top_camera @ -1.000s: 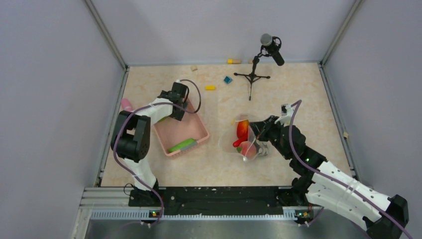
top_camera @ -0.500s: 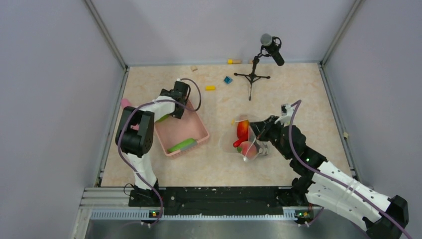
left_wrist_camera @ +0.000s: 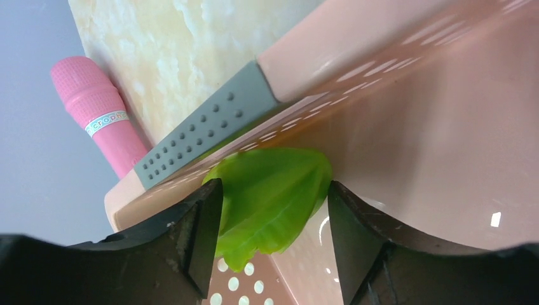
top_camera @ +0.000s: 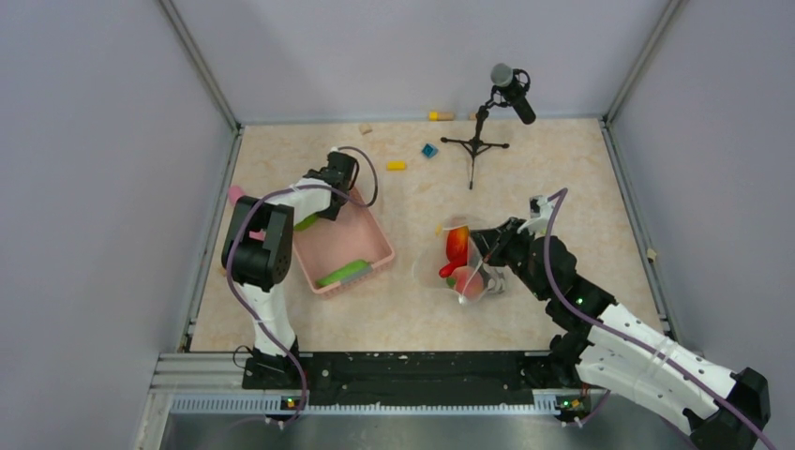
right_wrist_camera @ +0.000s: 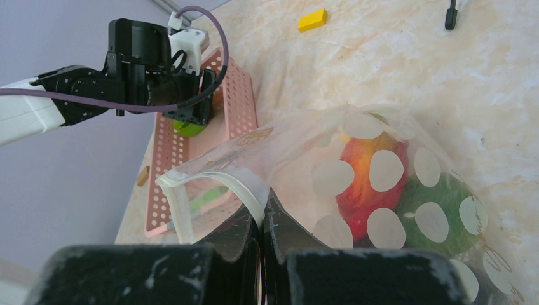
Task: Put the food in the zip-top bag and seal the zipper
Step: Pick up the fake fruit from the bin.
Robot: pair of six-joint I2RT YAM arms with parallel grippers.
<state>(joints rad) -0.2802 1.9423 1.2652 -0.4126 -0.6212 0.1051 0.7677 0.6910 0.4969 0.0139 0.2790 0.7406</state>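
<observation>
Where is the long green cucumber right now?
Seen from above, the cucumber lies inside the pink basket, along its near edge. It is on the left side, left of the dotted bag.

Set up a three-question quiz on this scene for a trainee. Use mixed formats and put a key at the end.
1. True or false: the right gripper hangs open above the zip-top bag.
2. The left gripper has its fingers on either side of: A a yellow block; B the green pepper; C the pink stick.
3. Fill in: the long green cucumber lies in the ____.
Key: 1 false, it is shut on the bag's zipper; 2 B; 3 the pink basket.
</observation>
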